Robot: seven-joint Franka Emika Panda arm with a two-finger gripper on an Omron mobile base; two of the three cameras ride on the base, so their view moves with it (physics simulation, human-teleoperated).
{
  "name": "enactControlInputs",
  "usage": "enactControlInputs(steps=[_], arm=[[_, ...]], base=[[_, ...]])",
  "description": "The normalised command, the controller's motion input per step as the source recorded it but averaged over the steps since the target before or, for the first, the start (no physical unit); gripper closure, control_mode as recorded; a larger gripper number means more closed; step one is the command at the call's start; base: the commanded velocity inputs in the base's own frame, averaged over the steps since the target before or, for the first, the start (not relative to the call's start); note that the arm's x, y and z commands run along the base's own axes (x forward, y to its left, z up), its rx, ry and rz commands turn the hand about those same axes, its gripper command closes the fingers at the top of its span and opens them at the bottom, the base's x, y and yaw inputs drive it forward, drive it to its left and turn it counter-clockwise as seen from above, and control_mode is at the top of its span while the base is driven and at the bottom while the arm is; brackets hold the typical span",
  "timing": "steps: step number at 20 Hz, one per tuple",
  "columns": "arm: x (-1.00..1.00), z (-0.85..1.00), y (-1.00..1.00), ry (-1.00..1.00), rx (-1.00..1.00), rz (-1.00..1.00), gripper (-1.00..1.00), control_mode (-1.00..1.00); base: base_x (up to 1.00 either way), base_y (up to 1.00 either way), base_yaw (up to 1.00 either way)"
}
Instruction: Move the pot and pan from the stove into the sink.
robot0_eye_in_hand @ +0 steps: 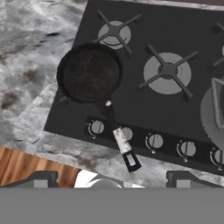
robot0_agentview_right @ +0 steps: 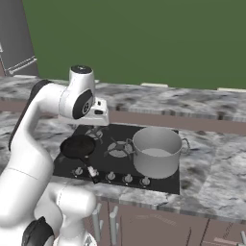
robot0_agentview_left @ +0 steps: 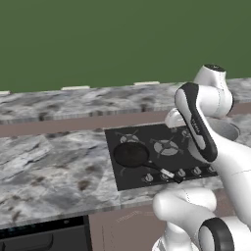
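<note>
Jaws stand wide apart and hold nothing: the gripper [robot0_eye_in_hand: 109, 181] hangs above the front edge of the stove [robot0_eye_in_hand: 144, 109], its two dark finger tips well apart at the bottom of the hand view. Nearest to it lies the black tip of the pan's handle, which juts out past the row of knobs [robot0_eye_in_hand: 154, 141] over the marble counter [robot0_eye_in_hand: 26, 100]; that overhang probably makes the handle the easiest place to grasp, and the hand seems lined up with it. Farther in sits the pan [robot0_eye_in_hand: 91, 73] itself, round, shallow and black, on the front left corner of the cooktop beside a grey burner grate [robot0_eye_in_hand: 168, 70]. Beyond and to the right, the pot [robot0_agentview_right: 157, 151] stands upright on the stove's right side, light grey, straight-walled, pale inside, with small loop handles. Both pieces look yet to be moved.
</note>
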Motion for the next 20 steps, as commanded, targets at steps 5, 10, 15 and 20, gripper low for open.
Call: enactControlInputs(steps=[5, 10, 15, 20], arm=[[0.0, -0.34, 0.0, 0.01, 0.0, 0.1, -1.0, -1.0], [0.0, -0.42, 0.0, 0.03, 0.0, 0.09, -1.0, -1.0], [0.0, -0.46, 0.01, 0.04, 0.0, 0.07, -1.0, -1.0], [0.0, -0.49, 0.09, 0.04, -0.04, 0.05, -1.0, -1.0]], base=[[0.0, 0.0, 0.0], [0.0, 0.0, 0.0], [0.0, 0.0, 0.0], [0.0, 0.0, 0.0]])
